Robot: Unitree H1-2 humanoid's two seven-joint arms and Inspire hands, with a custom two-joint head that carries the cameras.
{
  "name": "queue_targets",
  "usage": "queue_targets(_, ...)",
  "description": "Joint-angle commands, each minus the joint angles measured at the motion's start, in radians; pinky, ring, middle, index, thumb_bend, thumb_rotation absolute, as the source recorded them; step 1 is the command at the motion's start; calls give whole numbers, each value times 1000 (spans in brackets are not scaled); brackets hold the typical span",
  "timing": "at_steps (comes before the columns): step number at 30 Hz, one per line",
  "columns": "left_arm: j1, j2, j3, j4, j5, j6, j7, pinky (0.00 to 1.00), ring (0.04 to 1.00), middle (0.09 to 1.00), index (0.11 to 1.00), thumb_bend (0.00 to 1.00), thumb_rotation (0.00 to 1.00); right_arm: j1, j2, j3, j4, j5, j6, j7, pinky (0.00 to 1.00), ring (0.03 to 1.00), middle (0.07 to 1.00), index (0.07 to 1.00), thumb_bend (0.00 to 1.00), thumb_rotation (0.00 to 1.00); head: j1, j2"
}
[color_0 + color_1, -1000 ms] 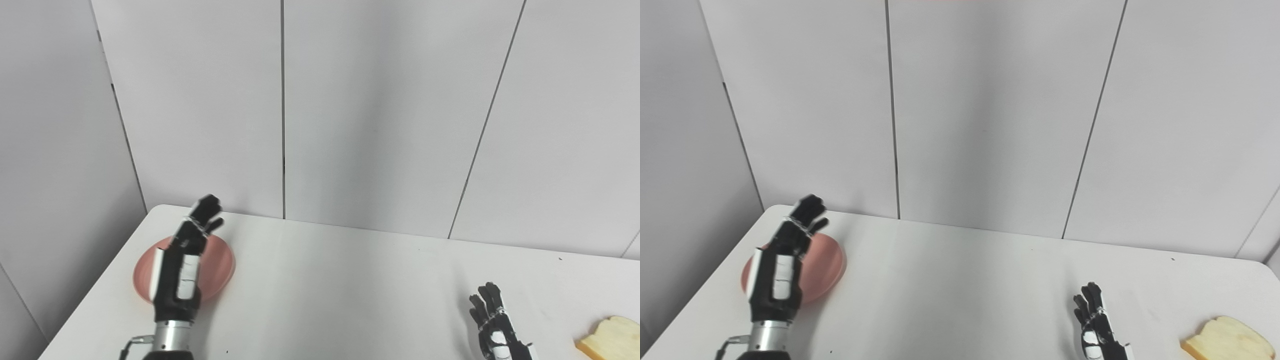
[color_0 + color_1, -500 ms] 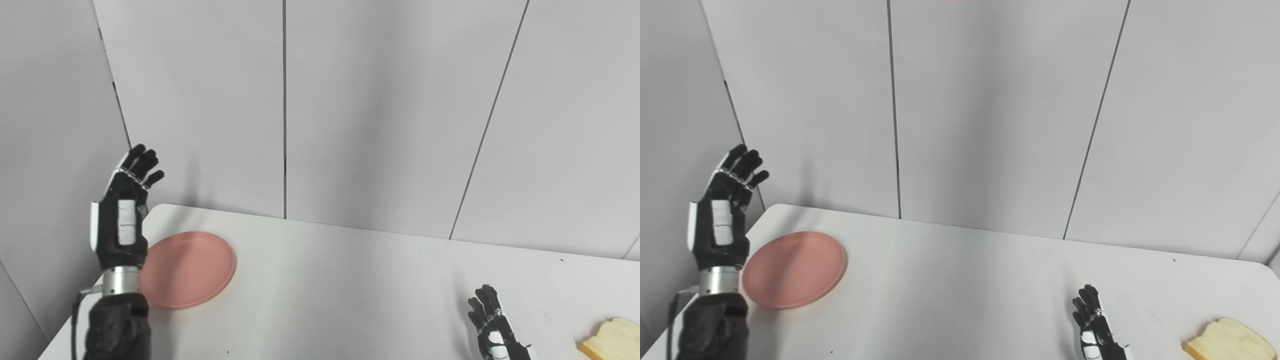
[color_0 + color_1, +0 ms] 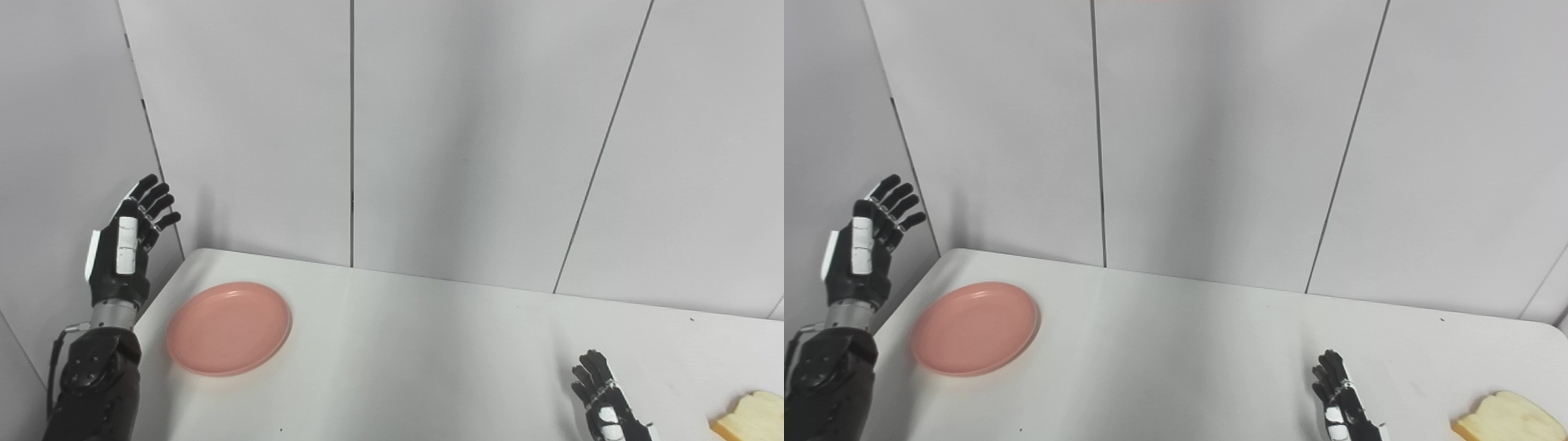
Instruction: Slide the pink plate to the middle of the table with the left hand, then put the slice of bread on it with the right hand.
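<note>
Left hand (image 3: 122,254) farther left, open, empty

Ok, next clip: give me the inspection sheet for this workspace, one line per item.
Surface: white table, a few tiny dark specks.
Job's things: pink plate flat near the left edge, bare; bread lying at the right front, apart from the plate.
Clutter: nothing seen.
Robot hands: left robot hand raised beyond the table's left edge, fingers spread, holding nothing; right robot hand low over the table at the front, left of the bread, fingers apart, holding nothing.
Cables: thin cable along the left forearm.
Surroundings: plain grey wall panels with dark seams behind and to the left.
</note>
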Motion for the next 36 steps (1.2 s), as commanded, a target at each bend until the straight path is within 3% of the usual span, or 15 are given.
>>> queue_targets(1,-59,29,1,27,15,-53,-4,689,826,823,819,1000,860,91,22,11,43,0,25,3,966,947,952,943,776,838,-1,5)
queue_targets(10,-91,3,-5,211,31,-75,3,706,827,832,833,973,871,101,24,9,17,-2,47,-2,963,942,947,934,769,826,-12,19)
queue_targets(14,-114,-9,9,311,10,-80,-18,734,838,820,833,892,859,105,23,7,4,-2,58,-6,956,937,941,927,759,825,-16,23)
queue_targets(15,-119,-10,9,340,13,-81,-16,778,842,819,836,902,860,106,23,7,2,-2,61,-6,957,937,941,928,755,827,-16,23)
queue_targets(19,-134,-13,14,418,11,-80,-17,790,834,819,836,946,847,108,23,6,-1,-1,61,-4,955,935,939,926,761,825,-21,27)
queue_targets(23,-143,-14,17,458,6,-78,-13,789,839,828,831,911,854,107,22,4,1,2,62,-3,954,929,935,925,772,814,-22,32)
queue_targets(27,-146,-9,10,482,20,-80,-7,811,845,835,835,942,864,106,21,3,2,-2,58,-3,943,924,931,923,775,816,-21,33)
queue_targets(36,-131,-8,10,485,13,-81,-44,822,871,839,836,927,844,106,22,3,0,4,64,-2,941,927,932,919,781,812,-25,37)
